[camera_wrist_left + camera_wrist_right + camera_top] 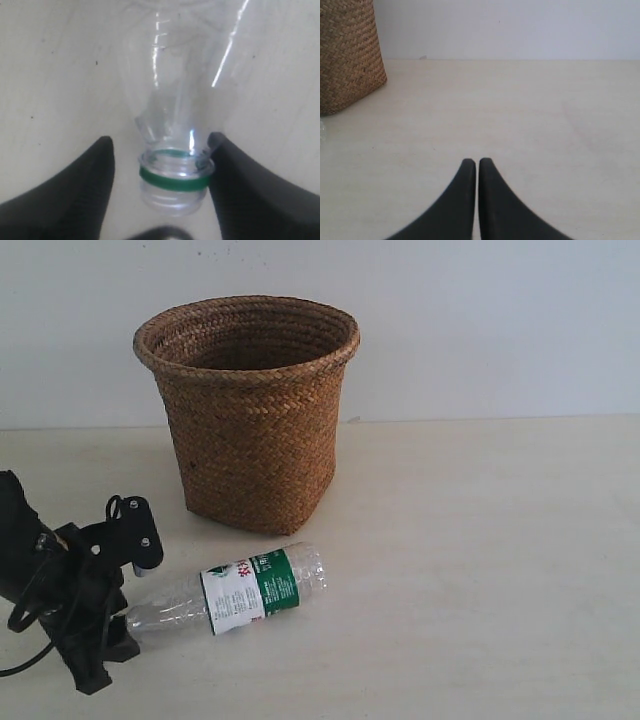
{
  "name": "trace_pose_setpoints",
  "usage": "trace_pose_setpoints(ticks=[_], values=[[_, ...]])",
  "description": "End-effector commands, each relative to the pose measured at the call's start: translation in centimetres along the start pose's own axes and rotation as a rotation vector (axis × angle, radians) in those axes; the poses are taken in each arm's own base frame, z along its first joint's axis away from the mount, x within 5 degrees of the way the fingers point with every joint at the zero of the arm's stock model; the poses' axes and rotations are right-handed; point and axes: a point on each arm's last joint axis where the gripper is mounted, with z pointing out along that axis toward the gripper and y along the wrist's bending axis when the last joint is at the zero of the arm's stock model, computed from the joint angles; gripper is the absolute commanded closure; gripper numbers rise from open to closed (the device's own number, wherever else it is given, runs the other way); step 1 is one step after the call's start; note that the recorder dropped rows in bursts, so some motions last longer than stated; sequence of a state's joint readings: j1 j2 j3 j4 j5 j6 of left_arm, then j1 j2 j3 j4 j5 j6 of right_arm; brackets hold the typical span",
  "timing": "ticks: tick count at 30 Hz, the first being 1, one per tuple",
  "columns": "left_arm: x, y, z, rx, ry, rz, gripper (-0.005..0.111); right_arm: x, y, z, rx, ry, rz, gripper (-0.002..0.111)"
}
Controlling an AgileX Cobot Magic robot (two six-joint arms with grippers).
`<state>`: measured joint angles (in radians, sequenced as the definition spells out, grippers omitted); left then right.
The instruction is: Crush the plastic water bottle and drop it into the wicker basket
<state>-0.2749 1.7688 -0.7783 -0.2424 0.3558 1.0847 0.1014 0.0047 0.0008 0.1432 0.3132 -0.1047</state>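
My left pincer (162,141) straddles, open, the uncapped neck of the plastic water bottle (255,590). It lies sideways on the table (480,570), just nearer than the wicker basket (255,440), ready for squeezing. My right pincer (478,165) is closed and empty.
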Motion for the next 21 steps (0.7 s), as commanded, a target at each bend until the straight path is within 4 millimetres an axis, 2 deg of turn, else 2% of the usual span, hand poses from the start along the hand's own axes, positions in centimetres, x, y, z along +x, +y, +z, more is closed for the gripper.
trace_pose_setpoints(ticks=[1, 6, 21], values=[[-0.19, -0.03, 0.01, 0.0, -0.003, 0.041, 0.076, -0.29, -0.03, -0.05, 0.004, -0.033, -0.005, 0.108], [-0.17, -0.07, 0.01, 0.005, 0.0, 0.053, 0.102, -0.28, -0.03, -0.05, 0.004, -0.031, -0.005, 0.108], [-0.15, -0.1, 0.01, 0.008, 0.001, 0.219, 0.103, -0.28, -0.03, -0.05, 0.004, -0.031, -0.005, 0.108]])
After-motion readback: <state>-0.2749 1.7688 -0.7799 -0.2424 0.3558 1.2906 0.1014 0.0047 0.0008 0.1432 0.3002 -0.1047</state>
